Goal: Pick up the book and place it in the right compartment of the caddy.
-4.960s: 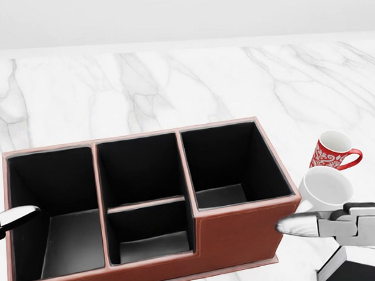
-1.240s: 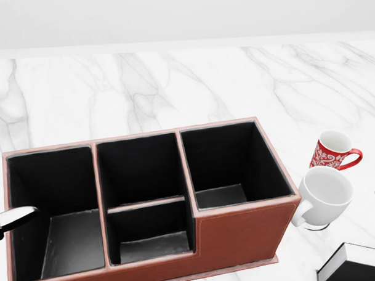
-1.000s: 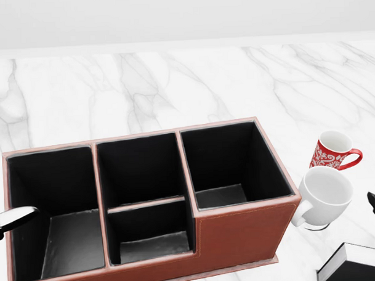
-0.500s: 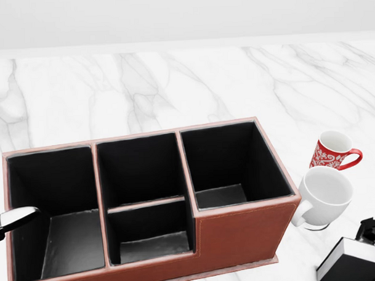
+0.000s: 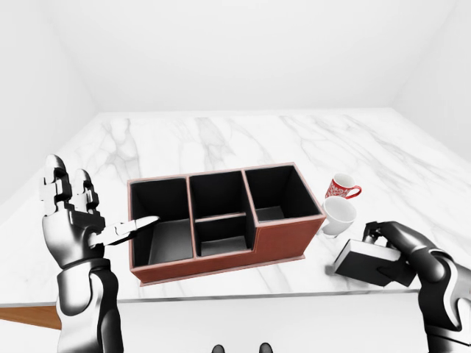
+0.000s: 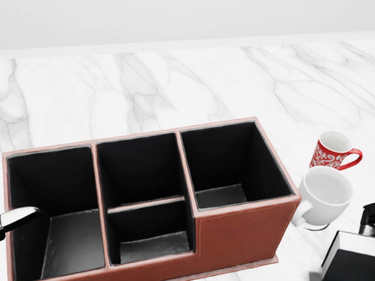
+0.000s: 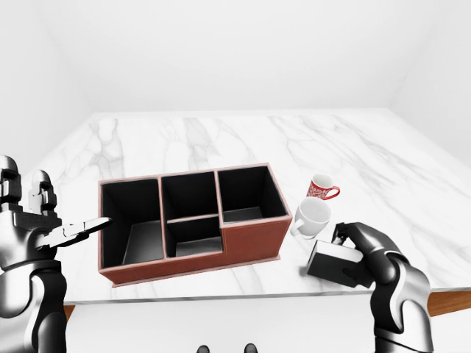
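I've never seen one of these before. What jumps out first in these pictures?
The big red-brown caddy with black compartments sits mid-counter in the left-eye view. To its right stand a white mug and a red patterned mug. Lower right, the right hand grips a dark book; the left hand is raised open.

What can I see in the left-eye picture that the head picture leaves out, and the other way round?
Only the left-eye view shows the whole left hand, raised with open fingers, and the right hand closed round the black book. Only the head view looks straight down into the caddy's right compartment, which holds nothing. Both show the caddy, the white mug and the red mug.
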{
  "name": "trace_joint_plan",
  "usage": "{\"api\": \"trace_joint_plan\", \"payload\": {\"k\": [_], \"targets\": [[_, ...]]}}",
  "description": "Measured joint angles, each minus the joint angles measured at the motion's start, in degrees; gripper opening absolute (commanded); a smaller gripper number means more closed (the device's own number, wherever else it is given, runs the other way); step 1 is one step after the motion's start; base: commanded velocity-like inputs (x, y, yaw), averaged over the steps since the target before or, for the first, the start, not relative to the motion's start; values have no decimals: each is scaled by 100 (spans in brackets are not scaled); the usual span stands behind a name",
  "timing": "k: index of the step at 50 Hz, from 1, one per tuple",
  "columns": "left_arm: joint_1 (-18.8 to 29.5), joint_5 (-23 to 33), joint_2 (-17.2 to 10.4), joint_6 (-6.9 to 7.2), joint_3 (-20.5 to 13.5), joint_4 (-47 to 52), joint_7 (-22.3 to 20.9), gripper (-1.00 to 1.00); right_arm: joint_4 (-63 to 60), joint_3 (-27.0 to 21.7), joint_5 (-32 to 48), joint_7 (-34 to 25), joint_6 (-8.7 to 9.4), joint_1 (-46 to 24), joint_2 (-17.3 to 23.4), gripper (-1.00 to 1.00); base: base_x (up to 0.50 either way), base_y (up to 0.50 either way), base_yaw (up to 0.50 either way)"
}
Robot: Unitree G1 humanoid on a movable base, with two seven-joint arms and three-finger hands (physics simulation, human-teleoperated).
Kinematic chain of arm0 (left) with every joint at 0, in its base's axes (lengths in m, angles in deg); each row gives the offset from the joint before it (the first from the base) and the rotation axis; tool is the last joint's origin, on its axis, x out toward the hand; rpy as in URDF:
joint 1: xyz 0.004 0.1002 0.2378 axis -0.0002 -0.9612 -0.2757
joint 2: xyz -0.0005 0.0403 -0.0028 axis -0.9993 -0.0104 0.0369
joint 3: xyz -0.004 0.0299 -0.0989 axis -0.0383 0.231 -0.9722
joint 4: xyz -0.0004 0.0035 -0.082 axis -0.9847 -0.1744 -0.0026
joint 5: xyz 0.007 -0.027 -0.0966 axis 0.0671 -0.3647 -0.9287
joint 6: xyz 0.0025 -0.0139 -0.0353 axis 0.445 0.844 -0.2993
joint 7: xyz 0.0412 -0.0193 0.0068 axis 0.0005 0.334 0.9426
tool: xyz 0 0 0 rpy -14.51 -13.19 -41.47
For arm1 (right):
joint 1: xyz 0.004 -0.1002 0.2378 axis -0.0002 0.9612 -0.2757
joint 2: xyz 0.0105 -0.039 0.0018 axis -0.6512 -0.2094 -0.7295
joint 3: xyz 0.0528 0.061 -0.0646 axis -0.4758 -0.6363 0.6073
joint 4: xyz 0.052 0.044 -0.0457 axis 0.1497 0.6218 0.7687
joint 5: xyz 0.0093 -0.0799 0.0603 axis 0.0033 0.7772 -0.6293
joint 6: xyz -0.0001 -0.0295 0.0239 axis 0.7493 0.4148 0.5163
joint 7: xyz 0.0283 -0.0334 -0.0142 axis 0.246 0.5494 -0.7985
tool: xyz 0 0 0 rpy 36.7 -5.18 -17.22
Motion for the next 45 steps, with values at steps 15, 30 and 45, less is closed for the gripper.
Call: {"api": "trace_joint_plan", "payload": {"k": [15,30,45], "targets": [[3,-6,-3,0,-3,20,3,100,-2214,-842,11,1,0,-170,136,-100,0,0,0],[4,10,2,0,13,13,3,100,-2730,-640,-306,0,-1,-1666,1273,-100,0,0,0],[4,27,6,0,31,-16,-5,100,-495,814,-592,-1,0,-4807,2146,-100,0,0,0]]}}
